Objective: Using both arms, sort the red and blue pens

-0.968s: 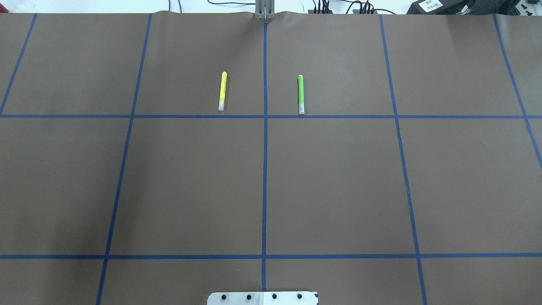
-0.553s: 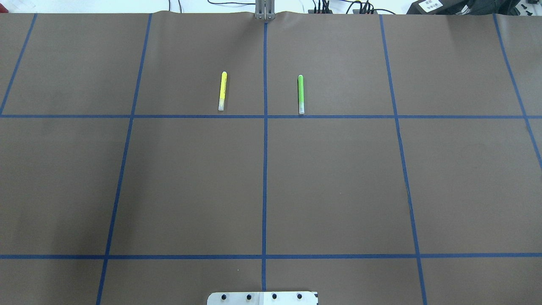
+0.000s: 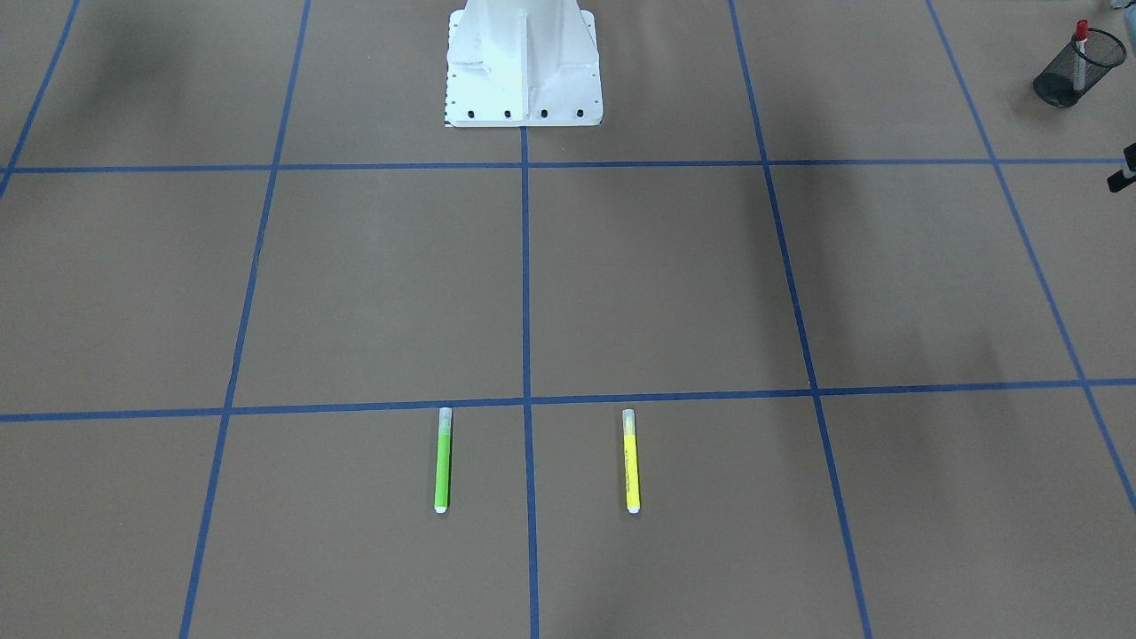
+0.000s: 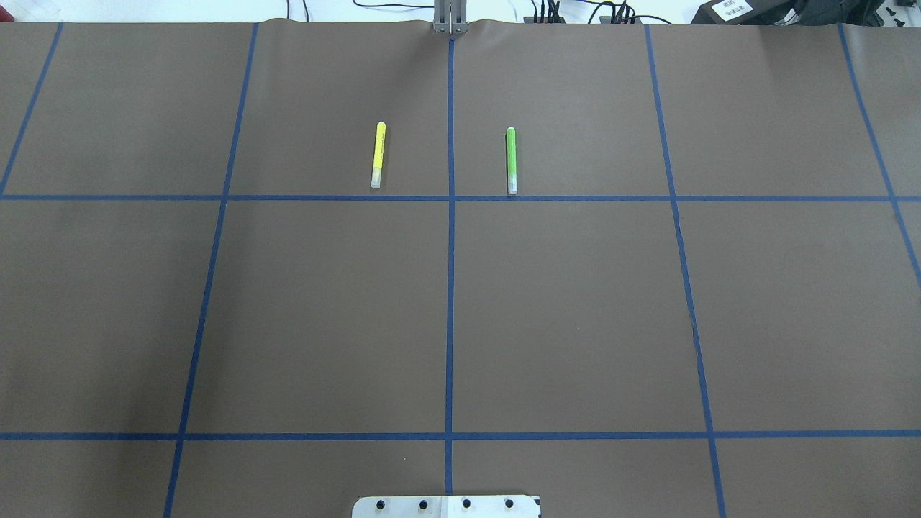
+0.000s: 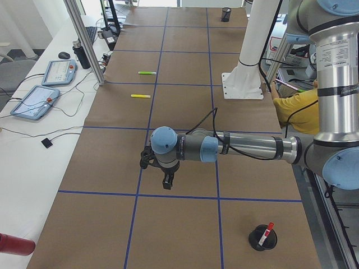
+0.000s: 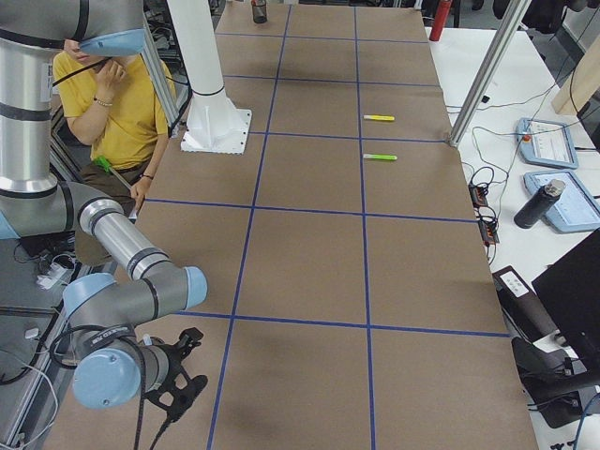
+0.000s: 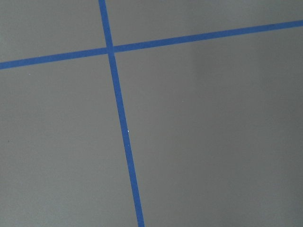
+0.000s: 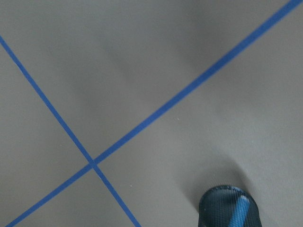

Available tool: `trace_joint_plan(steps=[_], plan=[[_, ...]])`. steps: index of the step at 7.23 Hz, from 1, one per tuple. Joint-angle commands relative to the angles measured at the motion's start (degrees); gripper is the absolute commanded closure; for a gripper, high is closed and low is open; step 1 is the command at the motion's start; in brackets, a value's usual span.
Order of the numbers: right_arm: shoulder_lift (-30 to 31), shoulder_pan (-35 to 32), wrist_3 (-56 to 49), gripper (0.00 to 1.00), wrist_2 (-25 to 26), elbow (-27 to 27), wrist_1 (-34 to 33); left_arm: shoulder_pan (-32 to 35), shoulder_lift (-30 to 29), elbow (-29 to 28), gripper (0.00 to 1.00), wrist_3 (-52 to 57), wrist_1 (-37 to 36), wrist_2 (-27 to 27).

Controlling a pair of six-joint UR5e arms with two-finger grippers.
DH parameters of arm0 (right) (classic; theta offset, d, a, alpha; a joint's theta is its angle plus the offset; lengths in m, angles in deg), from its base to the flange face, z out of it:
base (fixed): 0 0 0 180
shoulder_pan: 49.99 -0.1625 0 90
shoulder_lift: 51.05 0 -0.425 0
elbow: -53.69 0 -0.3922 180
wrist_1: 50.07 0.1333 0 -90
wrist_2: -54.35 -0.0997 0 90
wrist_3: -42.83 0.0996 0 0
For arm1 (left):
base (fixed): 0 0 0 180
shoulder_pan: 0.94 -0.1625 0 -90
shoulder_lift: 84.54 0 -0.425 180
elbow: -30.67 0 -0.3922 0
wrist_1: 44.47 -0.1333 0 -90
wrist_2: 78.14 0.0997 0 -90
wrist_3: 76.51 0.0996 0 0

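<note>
Apparently I am finishing the sort.
Red pen (image 3: 1080, 40) is standing in the mesh cup (image 3: 1061, 78) at the table's (image 3: 674, 284) left end; parking looks next; left gripper (image 5: 167, 180), right gripper (image 6: 186, 367) fingers: open and empty.

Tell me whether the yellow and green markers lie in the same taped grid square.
No: the yellow marker and the green marker lie in neighbouring squares, with a blue tape line running between them.
</note>
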State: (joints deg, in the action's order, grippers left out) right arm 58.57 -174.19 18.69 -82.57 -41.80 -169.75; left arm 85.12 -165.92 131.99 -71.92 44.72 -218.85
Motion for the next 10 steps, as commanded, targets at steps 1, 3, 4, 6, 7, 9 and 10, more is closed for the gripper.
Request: trace_joint_plan(steps=[1,3,4,6,7,9,10], plan=[[-7.81,10.25,-0.03,0.00,-2.20,-0.04,3.56,-0.01,0.00,-0.24,0.00,-0.28,0.01,0.00],[-10.03,18.43,-0.03,0.00,-5.53,0.13,12.05,-0.01,0.00,-1.38,0.00,-0.37,0.19,0.00],[-10.91,21.95,3.80,0.00,-6.60,-0.22,16.19,-0.01,-0.09,-1.21,0.00,-0.20,0.19,0.08],[-13.54,30.12,18.44,0.00,-4.52,0.04,28.56,-0.01,-0.18,-1.21,0.00,-0.29,0.10,0.70],[-15.21,33.64,24.00,0.00,-1.89,-0.83,31.67,-0.01,-0.09,-1.21,0.00,-0.29,0.02,0.70],[-18.90,38.49,27.54,0.00,2.43,-1.53,31.35,0.07,0.00,-1.38,0.00,-0.28,0.01,0.79],[-19.18,39.90,28.61,0.00,4.45,-4.15,30.48,0.07,0.00,-1.12,0.00,-0.29,0.01,0.79]])
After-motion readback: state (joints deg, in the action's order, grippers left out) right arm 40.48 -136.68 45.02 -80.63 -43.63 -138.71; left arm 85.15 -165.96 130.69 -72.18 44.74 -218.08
